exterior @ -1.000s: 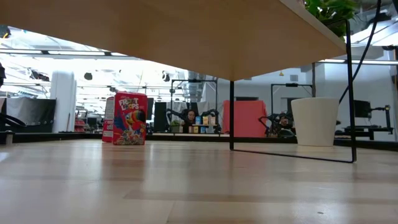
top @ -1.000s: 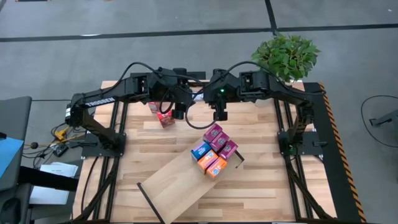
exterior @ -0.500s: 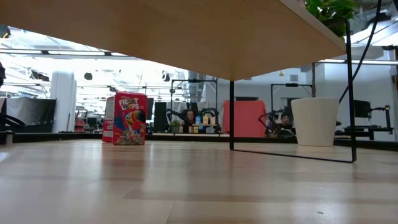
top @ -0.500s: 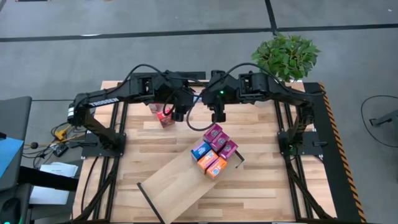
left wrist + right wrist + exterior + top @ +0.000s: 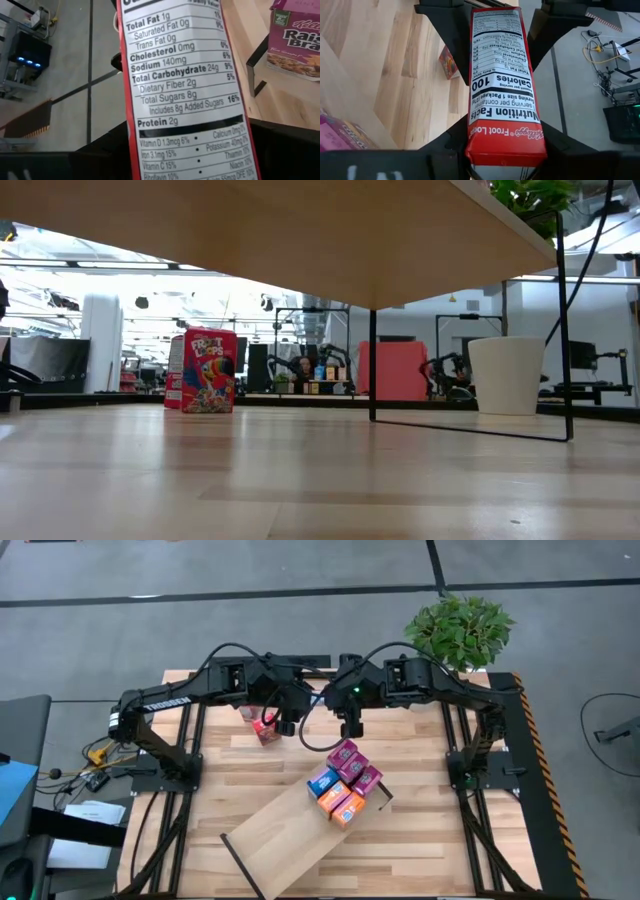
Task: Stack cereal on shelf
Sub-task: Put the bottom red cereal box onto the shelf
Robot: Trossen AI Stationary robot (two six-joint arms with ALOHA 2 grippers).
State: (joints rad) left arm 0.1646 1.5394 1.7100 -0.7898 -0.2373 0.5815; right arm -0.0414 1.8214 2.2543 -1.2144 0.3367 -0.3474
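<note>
in the left wrist view the red cereal box (image 5: 185,90) fills the middle and runs off the picture's edges, so neither of its ends shows, and the left gripper's fingers (image 5: 100,150) are mostly hidden behind it. the pink box (image 5: 300,37) beyond is cut off at the edge. in the right wrist view the box's near end hides the right gripper's fingertips (image 5: 445,150). from above, the dark arms cover both grippers. in the low view the shelf (image 5: 300,240) blocks everything above it; the small print on the red box (image 5: 208,370) standing far left is too small to read.
</note>
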